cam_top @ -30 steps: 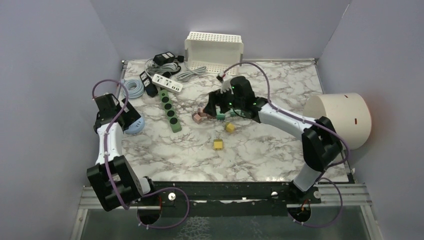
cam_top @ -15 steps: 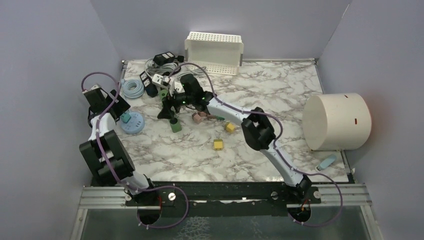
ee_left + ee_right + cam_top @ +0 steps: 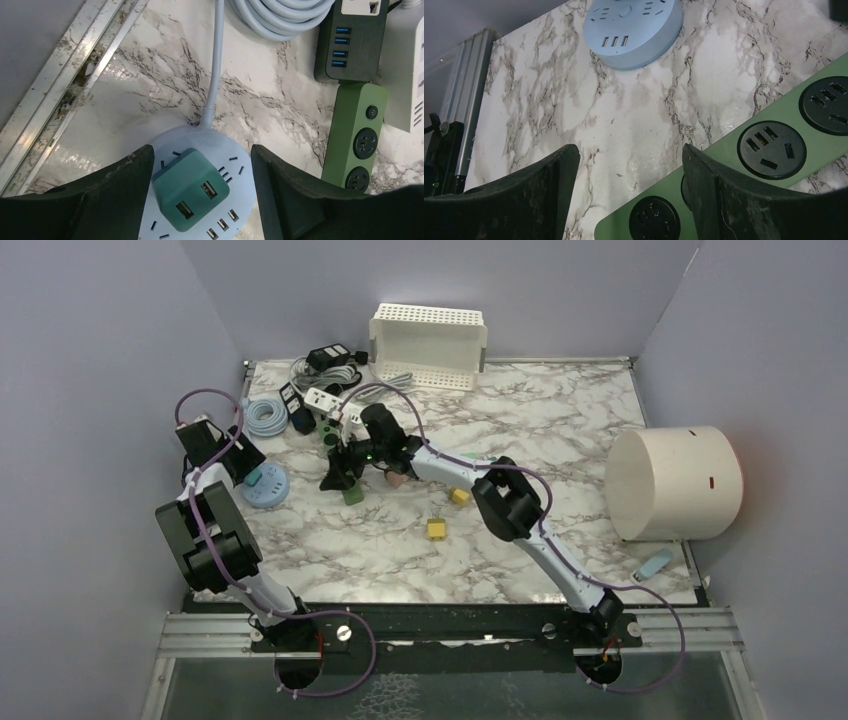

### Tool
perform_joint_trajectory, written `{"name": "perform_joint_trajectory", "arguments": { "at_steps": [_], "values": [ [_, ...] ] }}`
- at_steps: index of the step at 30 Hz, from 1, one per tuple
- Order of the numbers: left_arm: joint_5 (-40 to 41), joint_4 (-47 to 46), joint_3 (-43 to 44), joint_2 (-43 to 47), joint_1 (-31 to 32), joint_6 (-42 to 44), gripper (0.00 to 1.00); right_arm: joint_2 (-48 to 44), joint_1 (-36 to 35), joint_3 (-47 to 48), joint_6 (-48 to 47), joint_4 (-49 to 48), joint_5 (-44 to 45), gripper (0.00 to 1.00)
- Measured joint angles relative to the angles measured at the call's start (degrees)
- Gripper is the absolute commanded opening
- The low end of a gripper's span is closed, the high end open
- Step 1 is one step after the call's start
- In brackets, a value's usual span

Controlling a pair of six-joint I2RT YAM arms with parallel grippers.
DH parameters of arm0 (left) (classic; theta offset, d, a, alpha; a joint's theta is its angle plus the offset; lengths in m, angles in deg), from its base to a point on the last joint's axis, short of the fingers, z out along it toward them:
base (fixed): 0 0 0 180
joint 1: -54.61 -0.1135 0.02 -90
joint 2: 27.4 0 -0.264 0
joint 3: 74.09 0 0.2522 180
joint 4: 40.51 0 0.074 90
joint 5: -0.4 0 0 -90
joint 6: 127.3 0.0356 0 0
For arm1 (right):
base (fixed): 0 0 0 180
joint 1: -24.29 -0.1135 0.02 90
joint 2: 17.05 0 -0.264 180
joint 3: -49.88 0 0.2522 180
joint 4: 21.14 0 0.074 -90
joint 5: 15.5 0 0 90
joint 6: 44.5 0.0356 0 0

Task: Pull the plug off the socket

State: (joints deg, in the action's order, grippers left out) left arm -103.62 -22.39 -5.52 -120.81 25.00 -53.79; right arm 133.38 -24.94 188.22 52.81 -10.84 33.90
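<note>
Teal plug [image 3: 190,195] in round blue socket [image 3: 200,140], white basket [image 3: 428,345] behind

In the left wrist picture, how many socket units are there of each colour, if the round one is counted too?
light blue round socket: 1
black strip: 1
green strip: 1
white strip: 1
Total: 4

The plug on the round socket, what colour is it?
The plug is teal; the left wrist view shows it best.
</note>
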Motion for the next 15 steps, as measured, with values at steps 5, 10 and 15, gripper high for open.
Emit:
{"name": "perform_joint_trajectory", "arguments": {
  "at_steps": [5, 10, 15],
  "values": [
    [-2.2, -1.9, 0.0, -2.3, 0.9, 0.3, 0.62, -1.5, -0.1, -2.3, -0.3, -0.1, -0.5, 0.8],
    [-3.1, -2.9, -0.8, -2.2, 4.1, -0.1, 0.61, -4.8, -0.1, -6.7, -1.2, 0.1, -0.6, 0.8],
    [-4.1, -6.7, -11.4, 5.6, 10.6, -4.7, 0.61, -8.4, -0.1, -10.6, -2.5, -0.3, -0.3, 0.8]
  ]
}}
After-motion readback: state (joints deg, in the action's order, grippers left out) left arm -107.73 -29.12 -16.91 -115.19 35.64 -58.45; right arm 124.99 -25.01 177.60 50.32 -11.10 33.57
